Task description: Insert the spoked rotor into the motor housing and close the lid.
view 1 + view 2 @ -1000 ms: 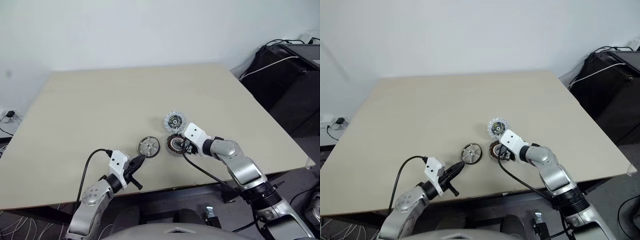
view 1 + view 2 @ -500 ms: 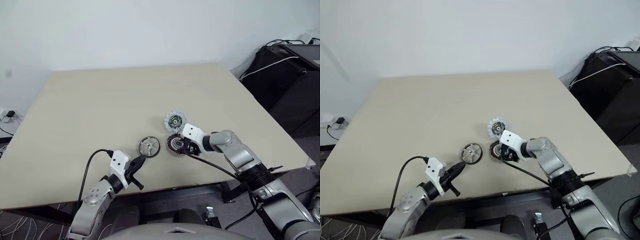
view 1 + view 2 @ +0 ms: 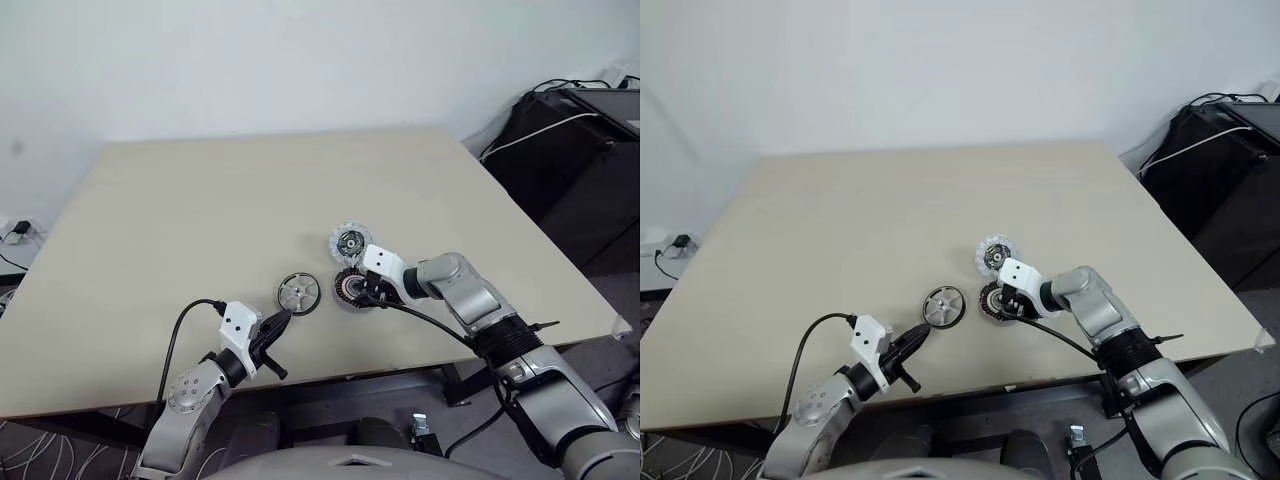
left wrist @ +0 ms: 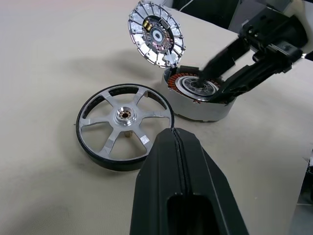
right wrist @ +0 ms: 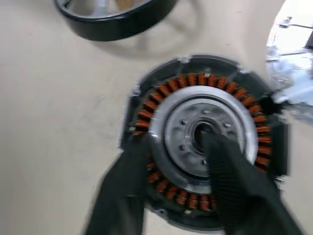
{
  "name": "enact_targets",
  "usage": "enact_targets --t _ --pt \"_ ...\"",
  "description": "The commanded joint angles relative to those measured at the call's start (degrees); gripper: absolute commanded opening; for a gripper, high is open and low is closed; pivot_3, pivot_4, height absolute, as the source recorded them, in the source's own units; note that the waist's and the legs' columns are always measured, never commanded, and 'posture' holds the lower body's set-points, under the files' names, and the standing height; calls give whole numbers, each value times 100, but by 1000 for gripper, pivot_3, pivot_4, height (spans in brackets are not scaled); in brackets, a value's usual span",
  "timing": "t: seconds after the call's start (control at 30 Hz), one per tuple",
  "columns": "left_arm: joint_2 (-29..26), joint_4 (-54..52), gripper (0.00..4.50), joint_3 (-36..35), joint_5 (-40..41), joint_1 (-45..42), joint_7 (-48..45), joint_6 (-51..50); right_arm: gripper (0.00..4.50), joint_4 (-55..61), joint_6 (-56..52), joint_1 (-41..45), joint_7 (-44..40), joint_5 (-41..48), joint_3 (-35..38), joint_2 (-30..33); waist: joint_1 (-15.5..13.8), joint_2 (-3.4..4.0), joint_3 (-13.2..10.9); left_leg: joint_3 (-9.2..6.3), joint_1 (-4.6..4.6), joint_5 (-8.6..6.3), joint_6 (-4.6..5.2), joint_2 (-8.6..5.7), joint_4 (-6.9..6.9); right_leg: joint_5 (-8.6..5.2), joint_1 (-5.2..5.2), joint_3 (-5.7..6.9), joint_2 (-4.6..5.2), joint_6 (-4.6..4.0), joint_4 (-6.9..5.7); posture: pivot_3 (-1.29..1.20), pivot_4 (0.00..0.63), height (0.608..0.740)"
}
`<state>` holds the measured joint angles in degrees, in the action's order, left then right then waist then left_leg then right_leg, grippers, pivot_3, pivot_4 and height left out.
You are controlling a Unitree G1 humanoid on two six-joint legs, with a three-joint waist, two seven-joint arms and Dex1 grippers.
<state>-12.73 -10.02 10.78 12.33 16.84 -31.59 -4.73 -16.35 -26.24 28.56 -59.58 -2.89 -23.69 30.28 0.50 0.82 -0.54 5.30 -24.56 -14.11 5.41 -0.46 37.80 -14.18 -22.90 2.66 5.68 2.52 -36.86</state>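
Beige, matte and bare but for three parts, the worktop [image 3: 200,210] carries everything toward its near edge, closer to the right side than the left. Nearest, the left gripper [image 4: 175,134] hangs at that near edge with its two black fingers pressed flat together, holding nothing and pointing toward the spoked rotor [image 4: 124,126], a small round disc with a dark rim and a silvery face of six spokes round a central hub, lying flat just beyond the fingertips and apart from them. Just to the rotor's right sits the motor housing [image 5: 203,142], a dark round ring packed with reddish copper windings round a silvery centre. The right gripper [image 5: 186,161] tilts steeply down onto it from the right, forearm bent inward; one black finger rests on the silvery centre, the other at its edge, so the jaws straddle the silvery ring. Farther back, touching the housing's far rim, the lid [image 4: 156,33], a pale silvery disc with a scalloped finned edge and dark centre, leans tilted.
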Motion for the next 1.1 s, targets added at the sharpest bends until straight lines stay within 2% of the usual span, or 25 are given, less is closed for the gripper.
enact_targets --t 0.03,0.1,0.13,1.07,1.1 --pt "46 -67 0 41 22 -46 10 80 697 -33 48 153 -61 -38 16 -1 4 0 1 0 0 0 0 0 0 0 0 0 0 0 0 0 0 740" --pt "52 -65 0 47 21 -43 15 81 29 -64 55 166 -77 -59 4 -3 4 3 3 0 0 0 0 0 0 1 0 0 1 -1 -2 0 0 740" --pt "54 -64 0 51 21 -42 18 81 7 -75 61 171 -85 -68 1 -4 4 3 3 0 0 0 0 0 0 1 0 0 0 -1 -1 0 0 740" --pt "117 -71 0 98 27 28 62 90 7 -342 345 402 -289 -125 45 -43 2 5 5 0 0 0 0 -1 0 1 -2 0 1 -2 -1 0 0 740" --pt "118 -71 0 97 28 31 63 88 180 -341 347 403 -296 -123 47 -44 2 5 5 0 0 0 0 -1 -1 1 -2 0 1 -2 -1 0 0 740"
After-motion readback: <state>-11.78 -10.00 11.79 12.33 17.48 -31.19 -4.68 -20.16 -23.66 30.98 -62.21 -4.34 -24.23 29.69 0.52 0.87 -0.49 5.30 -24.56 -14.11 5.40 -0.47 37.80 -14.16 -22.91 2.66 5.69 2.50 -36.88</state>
